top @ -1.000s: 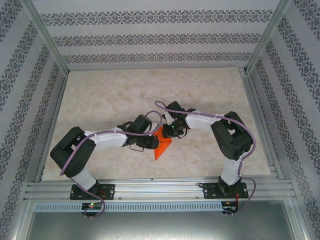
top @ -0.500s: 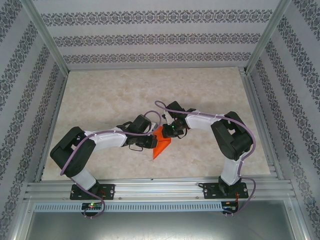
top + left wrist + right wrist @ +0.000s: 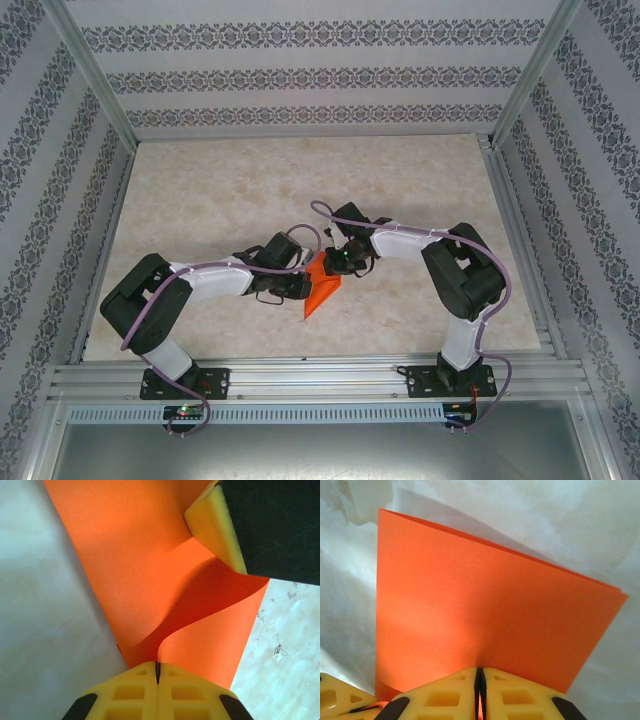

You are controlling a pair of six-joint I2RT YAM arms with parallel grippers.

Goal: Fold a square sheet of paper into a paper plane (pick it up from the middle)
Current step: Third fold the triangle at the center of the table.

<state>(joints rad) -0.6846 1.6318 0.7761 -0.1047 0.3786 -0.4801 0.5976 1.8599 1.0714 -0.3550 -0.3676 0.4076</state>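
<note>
Gripping thin orange-red sq. sheet of paper (image 3: 150, 570) w/ L gripper (image 3: 157, 667), jaws closed on curled edge; pinching sheet's other side w/ R gripper (image 3: 480, 672) (nearly closed).

Bright, even light (soft shadow behind the paper (image 3: 485, 605)).

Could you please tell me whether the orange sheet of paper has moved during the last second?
Yes, slightly: the near tip of the orange sheet of paper has drifted left, toward the left arm's base.
</note>
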